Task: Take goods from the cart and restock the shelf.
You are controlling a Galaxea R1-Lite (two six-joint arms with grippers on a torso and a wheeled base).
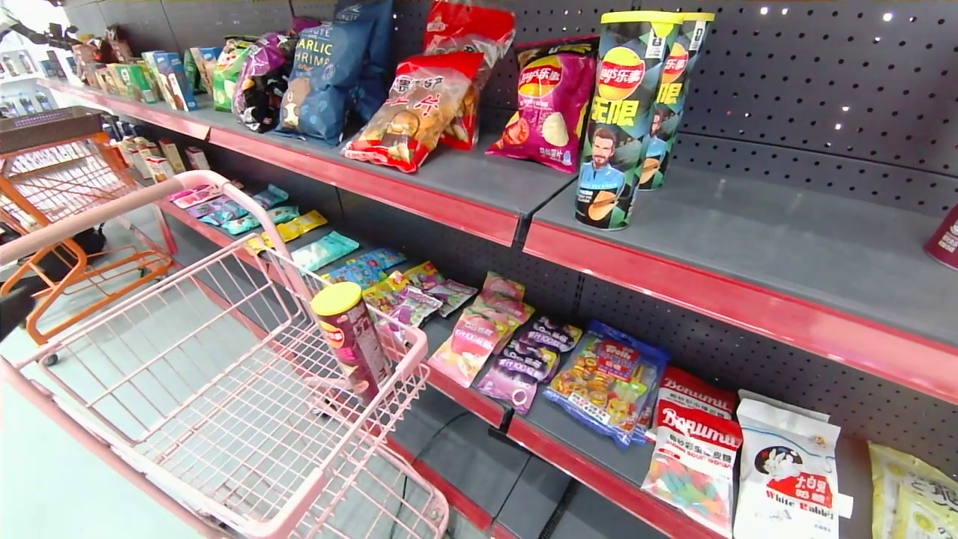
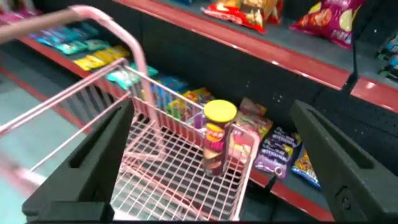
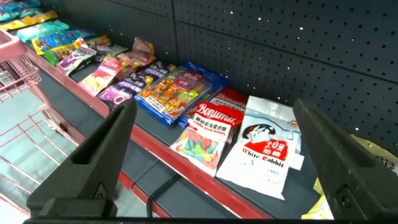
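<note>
The shelf fills the upper right of the head view, its top board bare beside two tall cans. The pink cart sits lower left. In its corner nearest the shelf stands a yellow-lidded chip can, perhaps leaning on the wire. The left gripper and right gripper hang empty, jaws spread. We judge the pick-up not yet begun: the left gripper must straddle the can and close.
</note>
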